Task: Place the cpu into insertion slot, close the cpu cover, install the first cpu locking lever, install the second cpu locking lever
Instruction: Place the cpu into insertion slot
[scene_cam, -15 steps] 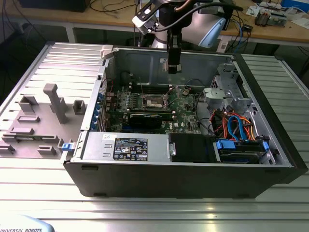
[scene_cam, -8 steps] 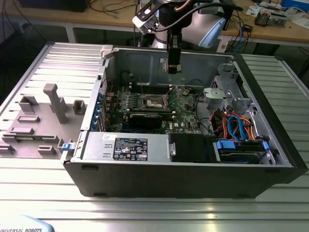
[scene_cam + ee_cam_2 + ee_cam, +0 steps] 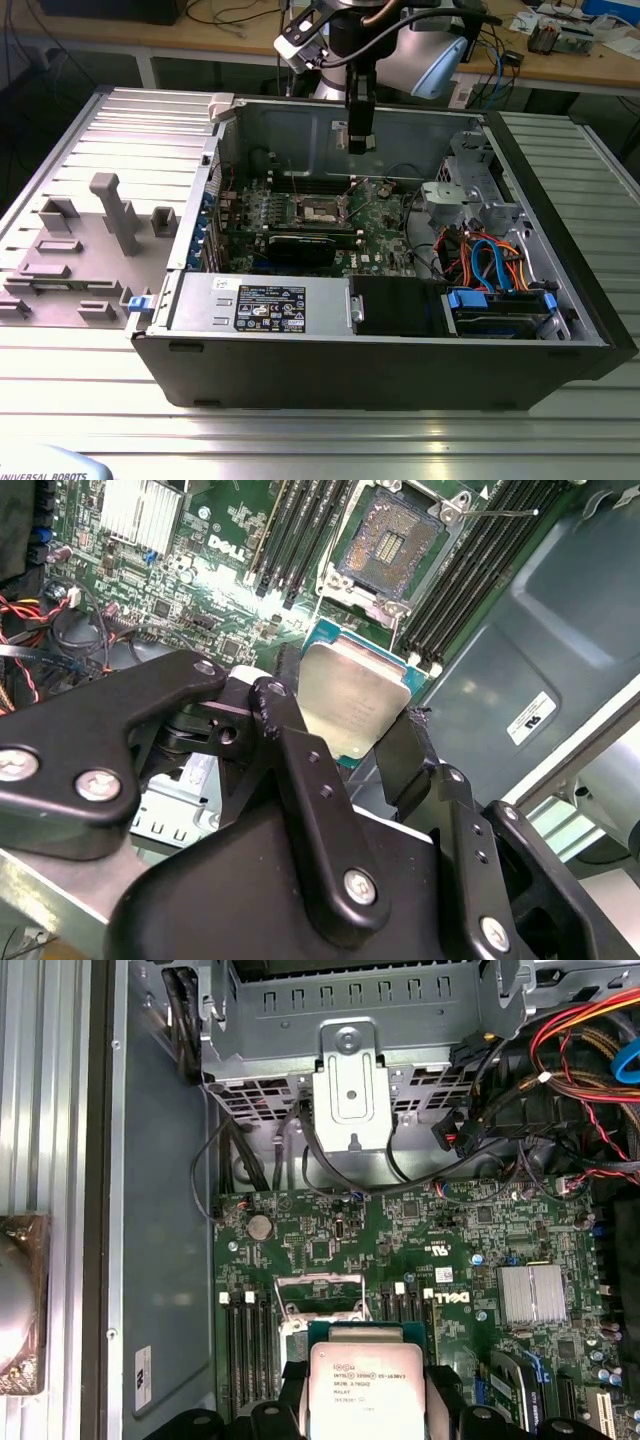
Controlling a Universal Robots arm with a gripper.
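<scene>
In the exterior view the open computer case (image 3: 560, 340) lies on its side, and the insertion slot (image 3: 320, 210) sits in the half of the green motherboard (image 3: 385, 235) nearer the case's far wall. The gripper (image 3: 358, 145) hangs above the board, a little toward the exterior view's right of the slot.

In the second wrist view, reading across, come a finned heatsink (image 3: 140, 515), a bank of memory slots (image 3: 300, 530), then the insertion slot with its contact field bare, more memory slots, and a thin locking lever (image 3: 500, 513) swung clear. Below them the two black fingers (image 3: 300, 760) pinch the cpu (image 3: 350, 705) by opposite edges. Its silvery top faces the camera, and it is held well clear of the slot, touching nothing but the pads. In the first wrist view the cpu cover (image 3: 320, 1295) stands raised on its hinge beyond the held chip, so the way down looks open.

The step in hand is seating the chip, and it seems barely begun. To do it well, the chip should stay level and its edges square to the slot's metal rim before any descent. The contacts look fragile — a tilted corner or a sideways slide could bend them. A straight drop onto the seat with no pressing suits it best, and the fingers need room beside the raised cover and lever.
</scene>
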